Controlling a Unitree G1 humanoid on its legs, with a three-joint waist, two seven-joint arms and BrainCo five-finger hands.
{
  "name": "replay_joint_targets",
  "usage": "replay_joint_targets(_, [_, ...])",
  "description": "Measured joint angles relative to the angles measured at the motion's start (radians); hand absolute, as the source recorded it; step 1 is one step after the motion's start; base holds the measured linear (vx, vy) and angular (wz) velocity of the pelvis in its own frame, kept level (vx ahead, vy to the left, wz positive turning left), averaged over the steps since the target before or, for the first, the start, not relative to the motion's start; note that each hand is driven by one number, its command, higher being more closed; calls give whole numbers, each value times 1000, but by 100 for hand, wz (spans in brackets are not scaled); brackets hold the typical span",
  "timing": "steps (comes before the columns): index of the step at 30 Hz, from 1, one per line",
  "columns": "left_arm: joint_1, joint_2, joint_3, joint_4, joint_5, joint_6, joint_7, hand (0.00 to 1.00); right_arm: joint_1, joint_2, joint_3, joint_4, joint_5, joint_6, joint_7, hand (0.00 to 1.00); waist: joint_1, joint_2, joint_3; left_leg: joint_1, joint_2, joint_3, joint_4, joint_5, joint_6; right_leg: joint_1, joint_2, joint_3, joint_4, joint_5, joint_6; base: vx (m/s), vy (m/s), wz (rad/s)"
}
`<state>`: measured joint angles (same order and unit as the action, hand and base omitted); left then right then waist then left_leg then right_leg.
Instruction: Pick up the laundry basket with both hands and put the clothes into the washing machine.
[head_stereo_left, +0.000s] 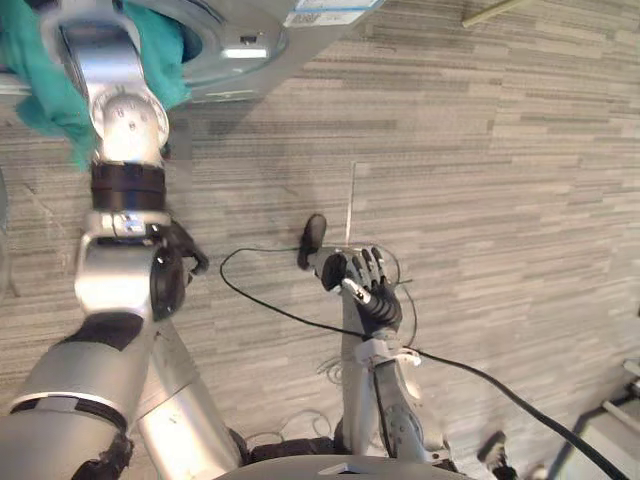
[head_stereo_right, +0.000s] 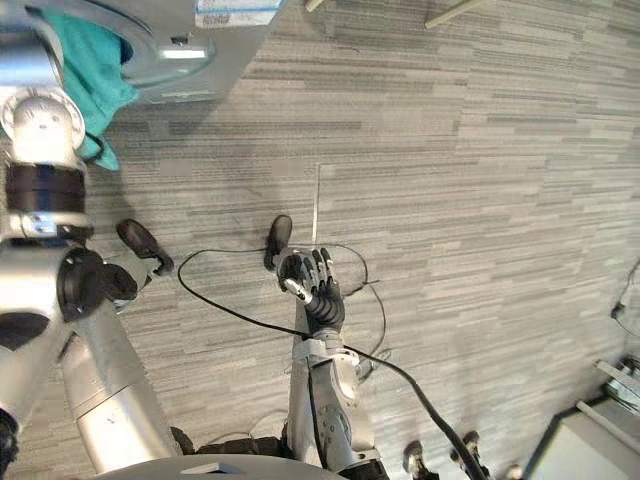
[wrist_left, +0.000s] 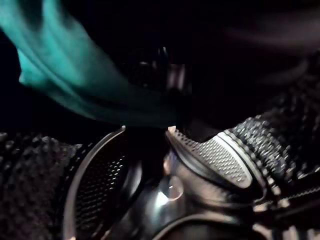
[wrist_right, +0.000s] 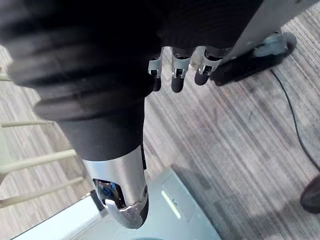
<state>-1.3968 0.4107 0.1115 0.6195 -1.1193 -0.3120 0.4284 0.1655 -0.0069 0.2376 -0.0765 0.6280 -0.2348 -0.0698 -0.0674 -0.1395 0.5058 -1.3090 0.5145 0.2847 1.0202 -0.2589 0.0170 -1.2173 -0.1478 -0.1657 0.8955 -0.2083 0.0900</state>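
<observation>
Hanging low over the floor, the right hand is held slack and empty, fingers relaxed apart, presumably kept clear. Further on, the left arm is extended into the washing machine, with the teal cloth draped round it at the port; whether the left hand is clamped on it cannot be told.

The grey floor of long striped planks spreads everywhere. A thin white line runs straight across some planks. A pale thin stick lies at the far edge. A white box-shaped thing sits on the right, near small black wheels.
</observation>
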Motion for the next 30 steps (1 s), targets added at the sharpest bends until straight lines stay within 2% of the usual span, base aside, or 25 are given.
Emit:
replay_joint_targets(1, [-44, 23, -21, 25, 3, 17, -5, 100, 0, -8, -7, -4, -5, 0, 0, 0, 0, -2, 1, -4, 0, 7, -19, 10, 3, -3, 2, -6, -24, 15, -1, -33, 61, -26])
replay_joint_targets(2, [-157, 84, -85, 80, 2, 58, -19, 100, 0, -37, -21, -16, -4, 3, 3, 0, 1, -9, 6, -10, -2, 25, -64, 34, 5, -6, 5, -20, -83, 54, -5, -9, 90, -22])
replay_joint_targets(3, [-221, 114, -128, 101, 2, 80, -23, 100, -1, -57, -28, -23, -1, 4, 4, 0, 0, -9, 6, -16, -4, 28, -85, 46, 7, -6, 7, -31, -115, 75, -7, 1, 98, -17])
replay_joint_targets(5, [-333, 142, -218, 101, -8, 99, -25, 100, -1, -84, -51, -30, 6, 4, 4, 0, -3, -9, 6, -20, -18, 36, -122, 69, 10, -6, 4, -40, -152, 95, -10, 15, 71, 10])
replay_joint_targets(6, [-360, 179, -300, 88, -13, 85, -62, 100, 0, -98, -71, -41, 15, 4, 1, 0, -9, -9, 6, -20, -34, 45, -150, 87, 12, -6, -5, -46, -177, 105, -9, 35, 79, 29])
replay_joint_targets(8, [-369, 190, -336, -1, -57, 32, -49, 100, 5, -119, -93, -78, 34, 2, -4, 0, -12, -13, 12, -20, -55, 54, -195, 109, 13, -7, -15, -58, -208, 116, -10, 55, 74, 31])
replay_joint_targets(11, [-364, 165, -358, -100, -72, -108, 16, 100, 35, -169, -116, -191, 76, -1, -2, 0, -11, -18, 21, -22, -72, 72, -230, 121, 15, -9, -25, -67, -236, 124, -10, 69, 48, 14])
replay_joint_targets(13, [-361, 141, -346, -107, -36, -170, 64, 100, 42, -213, -142, -238, 76, -7, 9, 0, -11, -18, 21, -28, -77, 73, -244, 130, 20, -10, -24, -72, -261, 142, -9, 41, 46, -1])
replay_joint_targets(15, [-361, 116, -344, -129, -31, -183, 87, 100, 54, -236, -171, -239, 76, -2, 24, 0, -10, -18, 21, -34, -87, 74, -263, 140, 25, -7, -25, -78, -287, 155, -6, 14, 46, 7])
replay_joint_targets(16, [-358, 114, -350, -129, -24, -180, 92, 0, 56, -244, -186, -236, 74, 3, 25, 0, -14, -18, 21, -33, -94, 74, -270, 143, 28, -3, -25, -85, -297, 162, -5, 14, 51, 10])
replay_joint_targets(18, [-358, 114, -355, -127, 13, -141, 86, 0, 56, -237, -202, -238, 71, 3, 25, 0, -16, -18, 21, -33, -102, 74, -274, 145, 32, 2, -30, -87, -307, 168, 0, 14, 41, 9])
replay_joint_targets(19, [-358, 116, -373, -106, 56, -101, 64, 0, 55, -237, -206, -238, 71, 3, 25, 0, -11, -18, 21, -30, -106, 74, -274, 146, 33, 7, -33, -87, -311, 170, 2, 23, 38, 6])
replay_joint_targets(21, [-360, 122, -414, -33, 254, 19, -13, 0, 55, -224, -211, -238, 70, 4, 27, 0, 6, -18, 21, -17, -107, 74, -274, 146, 33, 24, -34, -89, -316, 171, 4, 28, 37, 6])
replay_joint_targets(22, [-373, 128, -440, 29, 449, 119, -51, 0, 53, -198, -214, -238, 67, 4, 34, 0, 12, -18, 20, -5, -107, 74, -275, 146, 33, 38, -34, -92, -320, 171, 5, 27, 26, 4])
replay_joint_targets(23, [-375, 142, -468, 62, 667, 197, -72, 0, 52, -169, -214, -237, 46, 5, 45, 0, 12, -17, 20, 5, -106, 75, -275, 146, 33, 52, -32, -93, -329, 173, 6, 0, 0, 0])
replay_joint_targets(24, [-372, 152, -491, 70, 806, 228, -87, 0, 52, -158, -213, -236, 31, 7, 49, 0, 13, -17, 20, 9, -105, 76, -275, 146, 33, 58, -31, -92, -333, 175, 6, 27, 26, -7])
replay_joint_targets(25, [-347, 162, -543, 70, 1015, 264, -116, 0, 52, -147, -212, -236, 20, 16, 56, 0, 15, -17, 20, 17, -101, 78, -274, 146, 33, 67, -25, -90, -343, 181, 7, 21, 21, -11])
replay_joint_targets(26, [-329, 161, -556, 70, 1087, 275, -129, 0, 52, -148, -211, -235, 12, 19, 63, 0, 17, -17, 20, 19, -97, 80, -273, 146, 33, 70, -22, -89, -348, 185, 7, 21, 26, -18])
replay_joint_targets(27, [-284, 163, -574, 75, 1286, 306, -165, 0, 52, -148, -212, -236, 12, 18, 80, 0, 18, -17, 20, 22, -91, 83, -271, 146, 33, 73, -17, -85, -355, 192, 5, 12, 26, -23])
replay_joint_targets(28, [-238, 159, -585, 100, 1421, 328, -201, 0, 52, -148, -211, -237, 14, 18, 92, 0, 18, -17, 20, 24, -83, 86, -271, 146, 33, 73, -8, -81, -363, 200, 3, 5, 24, -26])
replay_joint_targets(29, [-206, 159, -543, 125, 1483, 351, -197, 0, 52, -148, -211, -239, 14, 18, 102, 0, 17, -17, 20, 25, -78, 87, -271, 146, 33, 73, -2, -80, -366, 203, 1, -6, 18, -26])
replay_joint_targets(30, [-168, 180, -506, 153, 1528, 375, -232, 0, 57, -148, -212, -240, 15, 19, 113, 0, 16, -17, 20, 34, -69, 93, -273, 146, 33, 74, 2, -74, -366, 204, -1, -11, 4, -19])
